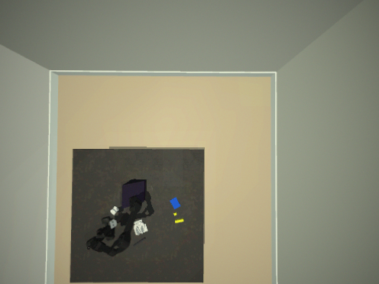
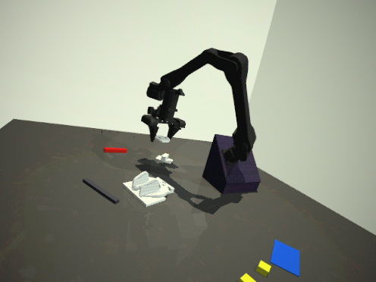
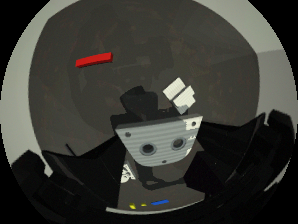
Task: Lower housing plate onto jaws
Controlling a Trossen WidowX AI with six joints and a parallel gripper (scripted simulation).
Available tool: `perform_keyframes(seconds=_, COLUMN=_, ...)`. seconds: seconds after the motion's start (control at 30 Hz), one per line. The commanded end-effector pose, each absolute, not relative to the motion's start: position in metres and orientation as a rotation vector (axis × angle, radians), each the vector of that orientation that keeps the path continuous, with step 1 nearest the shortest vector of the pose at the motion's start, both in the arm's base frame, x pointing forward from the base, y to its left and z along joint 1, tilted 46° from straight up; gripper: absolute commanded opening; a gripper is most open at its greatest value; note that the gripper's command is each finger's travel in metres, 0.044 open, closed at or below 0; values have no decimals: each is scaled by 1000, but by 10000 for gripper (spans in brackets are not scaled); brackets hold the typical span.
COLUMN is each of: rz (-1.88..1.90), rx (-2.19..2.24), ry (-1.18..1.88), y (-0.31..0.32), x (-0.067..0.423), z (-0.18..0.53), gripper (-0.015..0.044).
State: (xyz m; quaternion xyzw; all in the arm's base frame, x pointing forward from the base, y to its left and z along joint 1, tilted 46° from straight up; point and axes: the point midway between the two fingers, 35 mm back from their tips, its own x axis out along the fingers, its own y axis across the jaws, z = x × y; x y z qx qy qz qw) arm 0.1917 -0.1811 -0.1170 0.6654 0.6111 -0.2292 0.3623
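Gripping the plate [image 1: 112,224] [image 2: 163,139] [image 3: 162,135] between the jaws, up over the counter [image 1: 172,259] [image 2: 57,227] [image 3: 140,30], beyond the white base [image 1: 139,227] [image 2: 131,189] [image 3: 127,172]. Bring it near, line up with both stubs, keep it dead level, ease down till closed, then let go and back straight up.

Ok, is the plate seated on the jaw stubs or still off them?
Off: the claw holds the plate in the air, apart from the jaws.
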Motion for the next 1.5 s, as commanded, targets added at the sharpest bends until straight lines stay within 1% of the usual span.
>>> perform_keyframes(seconds=0.0, rz=-669, rx=1788, ry=1570, y=-173, x=199, z=-109, gripper=351)
perform_keyframes(seconds=0.77, rz=-1178, rx=2172, ry=1471, y=-134, x=242, z=-63, gripper=351)
perform_keyframes(seconds=1.47, rz=-1671, rx=2482, ry=1307, y=-87, x=269, z=-22, gripper=351)
